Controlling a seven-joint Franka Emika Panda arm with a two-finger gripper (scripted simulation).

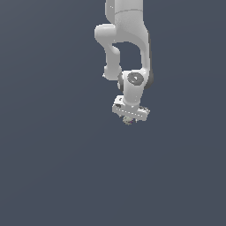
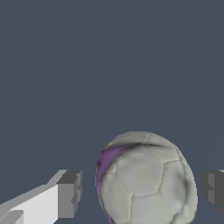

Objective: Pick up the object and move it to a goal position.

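The object [image 2: 146, 179] is a greyish, ball-like lump with stitched panels and a purple streak on one side. In the wrist view it sits between my two fingers, with one grey pad [image 2: 69, 194] and the other pad [image 2: 213, 190] each standing a little off its sides. My gripper [image 2: 141, 192] is open around it, not touching. In the exterior view the object [image 1: 128, 121] is a tiny speck just under the white gripper bar, and the gripper [image 1: 129, 118] points down over it from the white arm.
A flat, plain dark grey-blue surface [image 1: 53, 167] fills both views. No other objects, containers or edges show.
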